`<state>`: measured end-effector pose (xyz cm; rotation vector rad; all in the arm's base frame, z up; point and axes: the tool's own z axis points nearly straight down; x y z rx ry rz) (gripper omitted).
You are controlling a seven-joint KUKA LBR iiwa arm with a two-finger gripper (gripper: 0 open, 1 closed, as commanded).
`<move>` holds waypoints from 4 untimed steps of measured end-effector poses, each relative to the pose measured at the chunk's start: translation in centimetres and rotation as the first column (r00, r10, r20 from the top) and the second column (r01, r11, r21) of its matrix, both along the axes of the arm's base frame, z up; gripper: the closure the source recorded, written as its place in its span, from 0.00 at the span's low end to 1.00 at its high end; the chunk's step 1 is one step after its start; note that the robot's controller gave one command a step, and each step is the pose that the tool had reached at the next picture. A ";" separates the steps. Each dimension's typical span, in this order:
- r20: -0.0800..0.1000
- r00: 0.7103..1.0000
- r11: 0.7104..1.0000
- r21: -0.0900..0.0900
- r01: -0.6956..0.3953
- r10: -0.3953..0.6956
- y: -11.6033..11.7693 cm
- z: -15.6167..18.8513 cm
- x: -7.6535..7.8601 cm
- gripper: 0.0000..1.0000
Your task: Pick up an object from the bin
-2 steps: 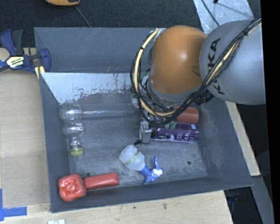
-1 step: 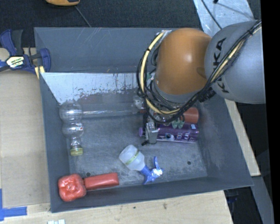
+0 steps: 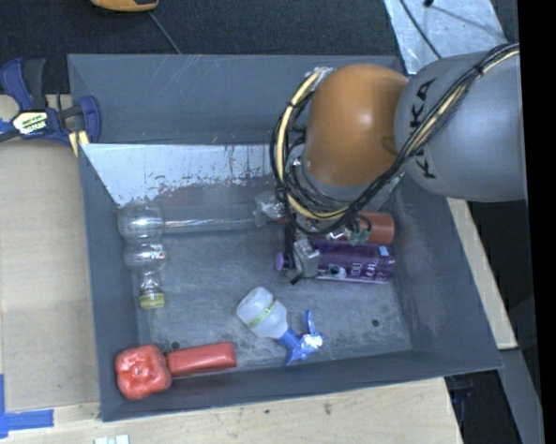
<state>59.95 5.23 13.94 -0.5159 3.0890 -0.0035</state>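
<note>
My gripper (image 3: 303, 256) hangs low in the right half of the bin, below the arm's orange cover. It sits at the left end of a purple oblong thing (image 3: 356, 262) with white markings, which lies flat on the bin floor. A red cylinder (image 3: 381, 227) lies just behind the purple thing, partly hidden by the arm. Whether the gripper touches the purple thing cannot be made out. In front of the gripper lie a pale translucent cup (image 3: 261, 312) and a small blue piece (image 3: 302, 342).
A clear plastic bottle (image 3: 143, 256) lies along the left wall. A long clear tube (image 3: 207, 215) runs along the back. A red toy mallet (image 3: 167, 366) lies in the front left corner. The arm covers the back right part of the bin.
</note>
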 end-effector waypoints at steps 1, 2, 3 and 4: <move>-0.011 0.998 0.999 0.002 0.054 -0.054 -3.1 -1.0 0.0 0.00; -0.006 0.999 0.999 0.001 -0.035 0.035 -6.3 -1.6 0.5 0.00; -0.019 0.998 0.998 0.007 0.066 -0.066 -7.8 -4.8 1.6 1.00; -0.019 0.998 0.998 0.007 0.066 -0.066 -7.8 -4.8 1.6 1.00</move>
